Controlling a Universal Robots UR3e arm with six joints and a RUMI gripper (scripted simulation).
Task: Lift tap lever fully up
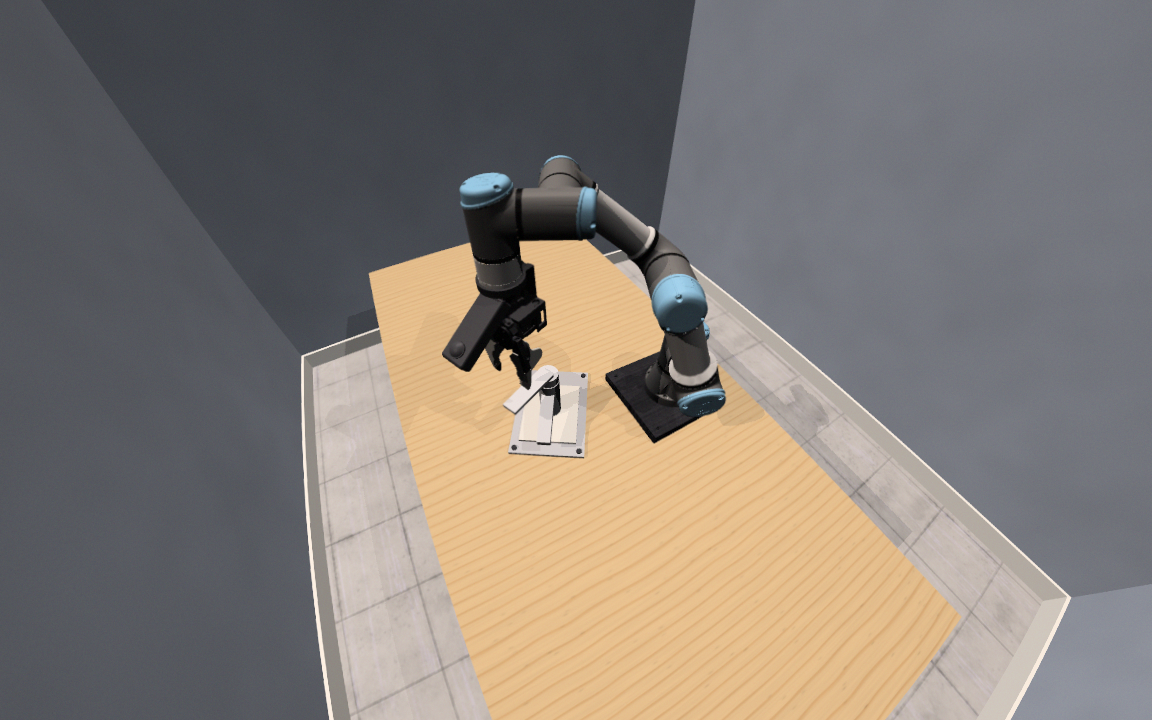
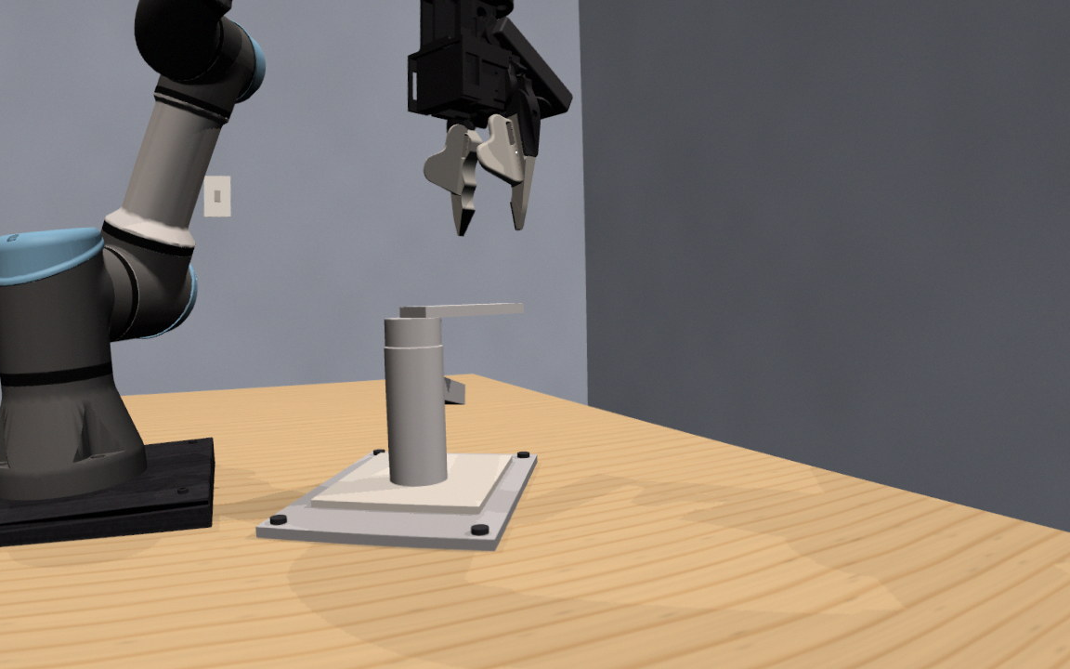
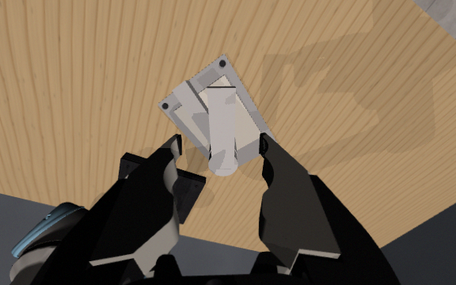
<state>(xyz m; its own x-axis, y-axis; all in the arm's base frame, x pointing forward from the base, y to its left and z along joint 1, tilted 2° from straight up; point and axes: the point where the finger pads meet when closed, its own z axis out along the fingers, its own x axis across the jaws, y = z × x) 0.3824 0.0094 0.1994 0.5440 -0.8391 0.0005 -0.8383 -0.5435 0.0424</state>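
Pincer (image 2: 489, 226) parted, empty, above flat lever (image 2: 463, 310), apparently unlabelled tap (image 2: 415, 399)

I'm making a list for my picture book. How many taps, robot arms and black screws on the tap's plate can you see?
Taps: 1
Arms: 1
Black screws on the plate: 4 ()
Total: 6

A bare test cell or lab — plain grey walls (image 1: 920, 268), a tiled floor (image 1: 365, 537), one long wooden bench (image 1: 607, 555) — with an arm bolted to a black base plate (image 1: 625, 380).
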